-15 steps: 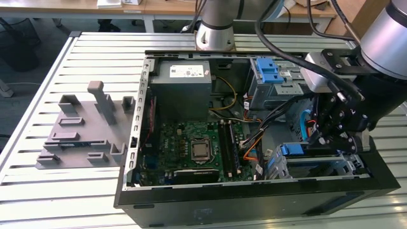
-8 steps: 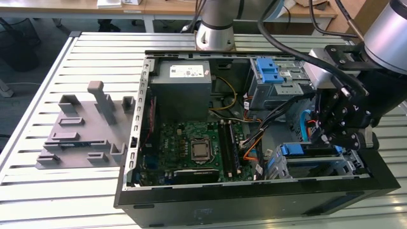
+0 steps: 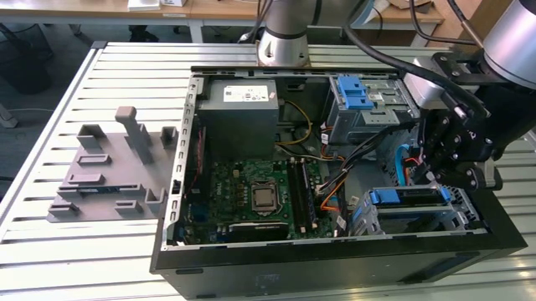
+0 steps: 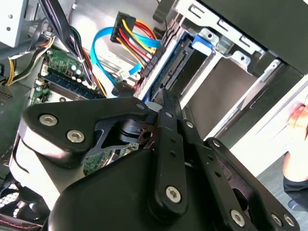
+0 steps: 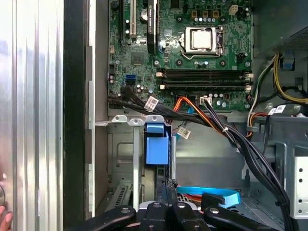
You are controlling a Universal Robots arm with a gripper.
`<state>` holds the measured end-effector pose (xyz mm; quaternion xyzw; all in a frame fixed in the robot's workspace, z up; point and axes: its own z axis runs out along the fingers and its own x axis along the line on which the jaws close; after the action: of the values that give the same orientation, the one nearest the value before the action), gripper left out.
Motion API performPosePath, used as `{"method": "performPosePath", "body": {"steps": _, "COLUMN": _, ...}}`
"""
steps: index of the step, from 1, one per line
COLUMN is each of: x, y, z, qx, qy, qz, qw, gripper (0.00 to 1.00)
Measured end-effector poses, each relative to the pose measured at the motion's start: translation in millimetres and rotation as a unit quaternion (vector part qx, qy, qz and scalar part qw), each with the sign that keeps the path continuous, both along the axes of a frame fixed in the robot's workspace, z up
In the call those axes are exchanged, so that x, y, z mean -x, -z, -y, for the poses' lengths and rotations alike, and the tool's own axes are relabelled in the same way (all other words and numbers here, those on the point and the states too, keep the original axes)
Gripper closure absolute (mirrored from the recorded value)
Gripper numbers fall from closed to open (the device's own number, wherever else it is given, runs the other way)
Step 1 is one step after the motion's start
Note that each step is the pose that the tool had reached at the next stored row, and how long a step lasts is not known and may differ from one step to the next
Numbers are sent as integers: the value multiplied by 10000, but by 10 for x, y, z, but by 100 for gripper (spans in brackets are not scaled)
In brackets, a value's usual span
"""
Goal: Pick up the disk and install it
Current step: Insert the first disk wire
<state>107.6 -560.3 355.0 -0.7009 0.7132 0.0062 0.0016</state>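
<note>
**Disk at the drive cage: hazards of seating**

The open black computer case lies on the slatted metal tabletop. The green motherboard serves as the reference. The flat silver disk in its blue plastic bracket sits in the silver metal drive cage just beside the motherboard, on the exterior view's right of it. In the first wrist view the disk's blue tab stands in the cage slot. The black gripper hangs directly over the disk, on that same side of the motherboard. The gripper's jaws are shut.

Judged risks:
- **Skewed bracket.** It is unclear how deep the disk sits. A skewed bracket could bind on the cage rails, and a push would then jam it rather than latch it.
- **Caught cables.** The blue flat data cable and the red-and-yellow power lead hang between the motherboard and the cage, near the gripper. Either could be caught or pinched.
- **Snagged bundle.** The black cable bundle crossing from the motherboard could snag the gripper.
</note>
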Motion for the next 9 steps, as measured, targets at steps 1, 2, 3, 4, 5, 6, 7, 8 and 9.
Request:
{"method": "performPosePath", "body": {"steps": 1, "x": -10, "y": 0, "z": -11, "qx": 0, "qy": 0, "qz": 0, "qw": 10000, "gripper": 89}}
{"method": "performPosePath", "body": {"steps": 2, "x": -20, "y": 0, "z": -21, "qx": 0, "qy": 0, "qz": 0, "qw": 10000, "gripper": 89}}
{"method": "performPosePath", "body": {"steps": 3, "x": -28, "y": 0, "z": -28, "qx": 0, "qy": 0, "qz": 0, "qw": 10000, "gripper": 89}}
{"method": "performPosePath", "body": {"steps": 4, "x": -33, "y": -3, "z": -34, "qx": 0, "qy": 0, "qz": 0, "qw": 10000, "gripper": 89}}
{"method": "performPosePath", "body": {"steps": 5, "x": -36, "y": -10, "z": -38, "qx": 2, "qy": 0, "qz": 0, "qw": 10000, "gripper": 89}}
{"method": "performPosePath", "body": {"steps": 6, "x": -40, "y": -20, "z": -43, "qx": 2, "qy": 0, "qz": 0, "qw": 10000, "gripper": 89}}
{"method": "performPosePath", "body": {"steps": 7, "x": -44, "y": -29, "z": -48, "qx": 0, "qy": 0, "qz": 0, "qw": 10000, "gripper": 89}}
{"method": "performPosePath", "body": {"steps": 8, "x": -48, "y": -35, "z": -54, "qx": -1, "qy": 0, "qz": 0, "qw": 10000, "gripper": 89}}
{"method": "performPosePath", "body": {"steps": 9, "x": -52, "y": -38, "z": -60, "qx": -1, "qy": 0, "qz": 0, "qw": 10000, "gripper": 89}}
